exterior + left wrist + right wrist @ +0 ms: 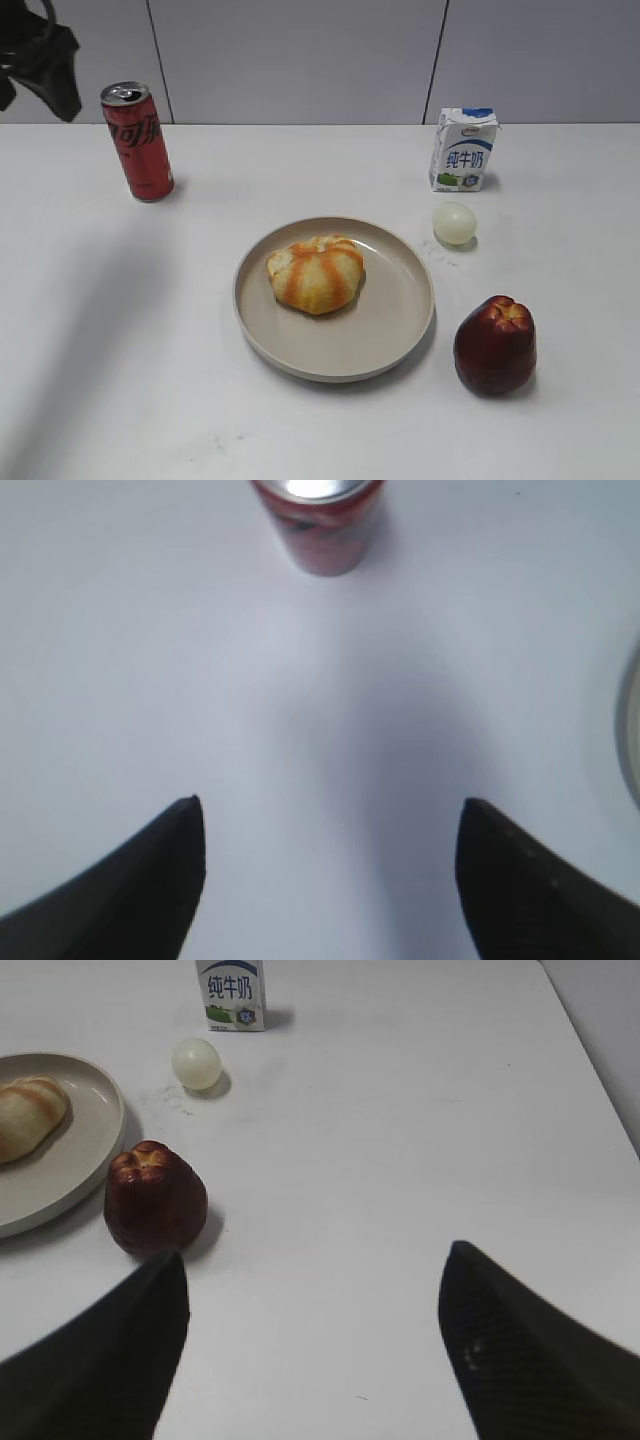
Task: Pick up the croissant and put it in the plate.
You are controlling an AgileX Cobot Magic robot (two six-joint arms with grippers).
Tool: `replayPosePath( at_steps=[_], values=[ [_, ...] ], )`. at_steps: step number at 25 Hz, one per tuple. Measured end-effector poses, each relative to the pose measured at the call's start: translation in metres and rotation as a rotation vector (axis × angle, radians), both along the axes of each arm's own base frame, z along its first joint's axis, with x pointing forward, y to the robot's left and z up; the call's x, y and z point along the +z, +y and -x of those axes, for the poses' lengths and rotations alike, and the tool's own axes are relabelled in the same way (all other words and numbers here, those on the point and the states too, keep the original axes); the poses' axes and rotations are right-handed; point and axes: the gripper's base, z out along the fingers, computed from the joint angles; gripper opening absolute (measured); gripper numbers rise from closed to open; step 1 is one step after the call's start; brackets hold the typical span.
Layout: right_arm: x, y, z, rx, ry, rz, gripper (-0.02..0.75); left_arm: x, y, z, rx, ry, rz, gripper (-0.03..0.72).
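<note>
Resting in plate: croissant.

A tall red aluminium soda can stood upright at ten o'clock on the white table. A small white-and-blue milk carton stood at one o'clock, a pale round egg just before it. A dark red apple sat at four o'clock.

The croissant lies in the plate at the middle of the tabletop. The cola can stands behind-left, the milk carton behind-right. The egg sits before the carton, the apple just right of the plate.
</note>
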Motion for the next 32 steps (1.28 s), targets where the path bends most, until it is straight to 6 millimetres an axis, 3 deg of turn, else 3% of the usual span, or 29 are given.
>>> replayPosePath(
  at_steps=[4,7,16,23,28,32],
  values=[
    [0.000,0.000,0.000,0.000,0.000,0.000,0.588,0.002,0.025,0.019,0.065,0.016,-0.006,0.591],
    [0.000,0.000,0.000,0.000,0.000,0.000,0.588,-0.003,0.035,0.045,0.089,0.054,-0.016,0.591],
    [0.000,0.000,0.000,0.000,0.000,0.000,0.588,-0.023,0.048,0.159,0.095,0.093,-0.027,0.591],
    [0.000,0.000,0.000,0.000,0.000,0.000,0.588,-0.049,0.056,0.228,0.136,0.007,-0.005,0.590],
    [0.000,0.000,0.000,0.000,0.000,0.000,0.588,-0.066,0.060,0.265,0.159,-0.057,0.013,0.590],
    [0.000,0.000,0.000,0.000,0.000,0.000,0.588,-0.066,0.062,0.285,0.165,-0.137,0.030,0.590]
  ],
)
